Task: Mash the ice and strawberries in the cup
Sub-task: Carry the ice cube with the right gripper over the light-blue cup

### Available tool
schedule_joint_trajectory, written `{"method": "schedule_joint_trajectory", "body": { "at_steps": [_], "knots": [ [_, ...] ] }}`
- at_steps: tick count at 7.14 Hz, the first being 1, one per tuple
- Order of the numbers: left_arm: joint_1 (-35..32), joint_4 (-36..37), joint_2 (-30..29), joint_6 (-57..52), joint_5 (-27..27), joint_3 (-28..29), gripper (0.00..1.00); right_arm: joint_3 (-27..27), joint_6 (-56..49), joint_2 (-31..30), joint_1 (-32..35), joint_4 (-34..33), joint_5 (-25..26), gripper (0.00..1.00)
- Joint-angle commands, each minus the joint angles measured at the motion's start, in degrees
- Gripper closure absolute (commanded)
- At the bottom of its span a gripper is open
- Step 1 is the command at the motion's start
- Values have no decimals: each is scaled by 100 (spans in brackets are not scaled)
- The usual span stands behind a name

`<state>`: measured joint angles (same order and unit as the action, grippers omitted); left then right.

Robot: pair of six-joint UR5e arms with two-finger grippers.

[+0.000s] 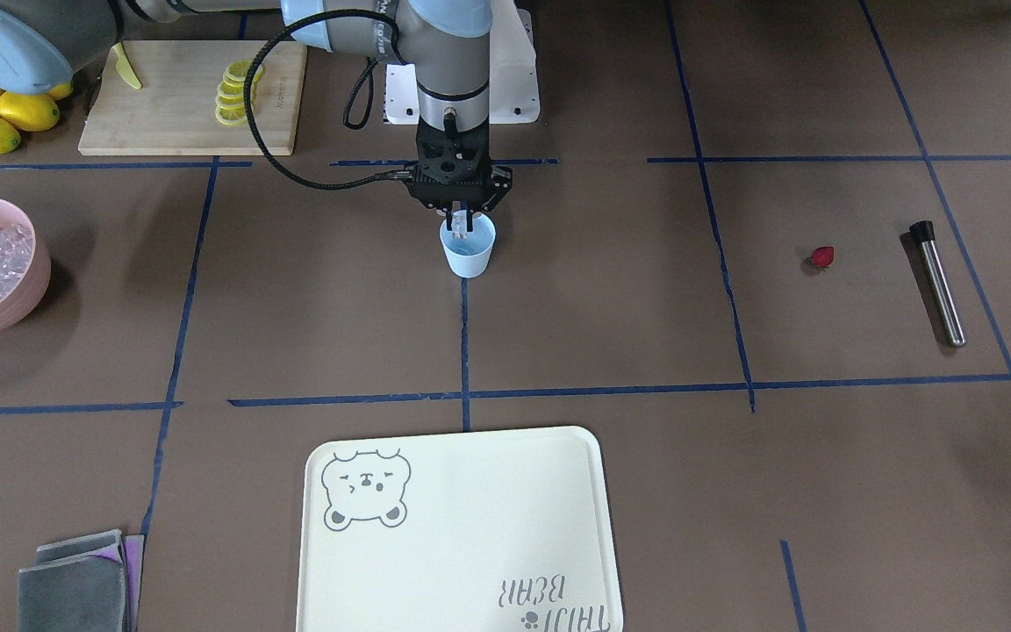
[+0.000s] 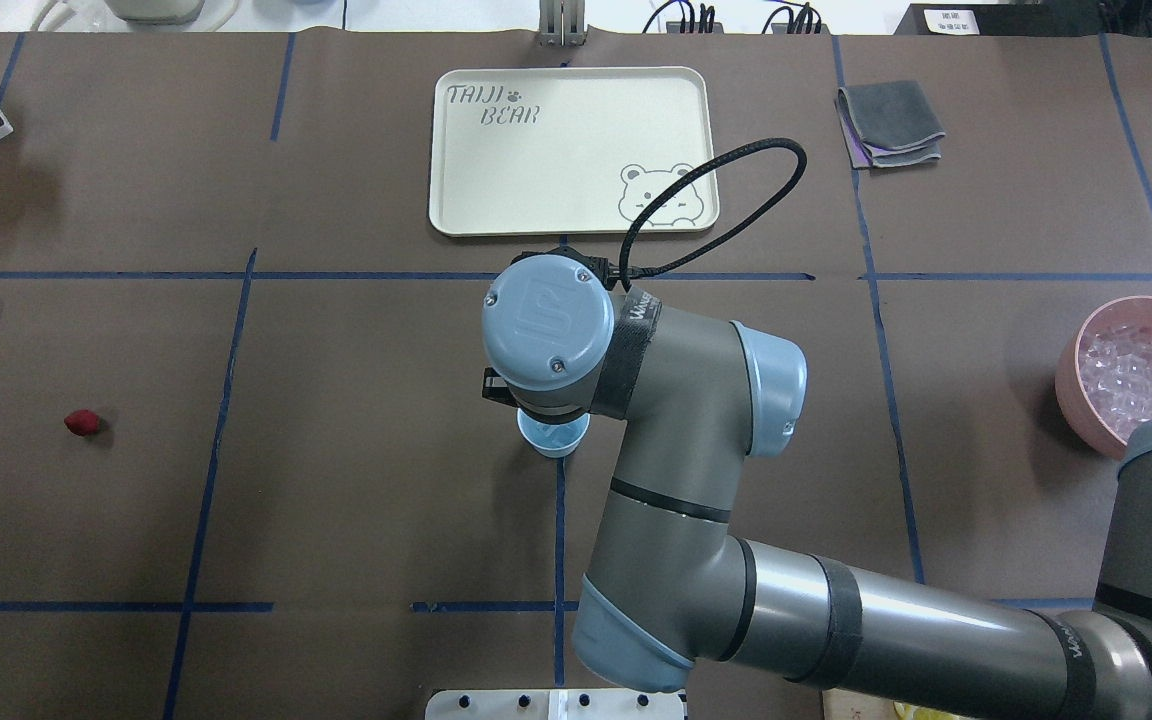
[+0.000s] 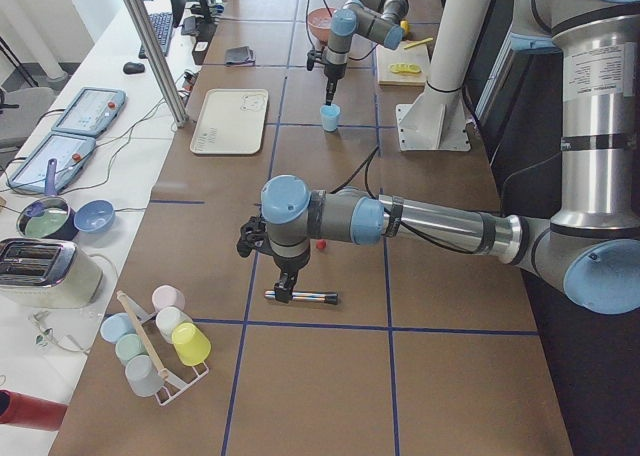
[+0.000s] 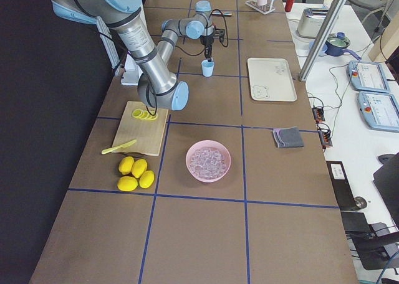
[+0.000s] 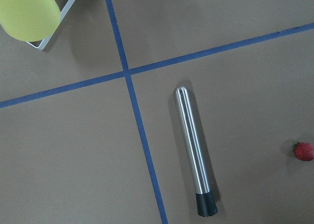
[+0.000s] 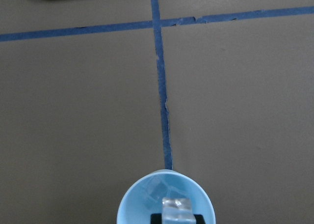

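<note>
Right arm and left arm: grey tube links, pale blue rounded joint caps with small screws and an embossed logo, black bands at joints, white lettering on one band; black braided cable to a black end effector.

I see a smooth plastic cup, a glassy ice cube, a polished steel muddler and a matt brown paper table cover.
</note>
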<state>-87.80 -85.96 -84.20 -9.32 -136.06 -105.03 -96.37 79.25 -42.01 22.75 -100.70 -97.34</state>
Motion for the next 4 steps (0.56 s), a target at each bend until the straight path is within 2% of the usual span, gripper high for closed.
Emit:
{"method": "schedule_joint_trajectory", "body": {
  "at_steps": [1,2,3,4],
  "knots": [
    [0,0,0,0,0,0,0,101,30,9,-95,24,49,79],
    [0,0,0,0,0,0,0,127,47,9,-130,25,49,13],
    [0,0,0,0,0,0,0,136,38,0,-122,33,40,1],
    [0,0,0,0,-9,0,0,136,47,0,-122,42,40,1]
  ]
}}
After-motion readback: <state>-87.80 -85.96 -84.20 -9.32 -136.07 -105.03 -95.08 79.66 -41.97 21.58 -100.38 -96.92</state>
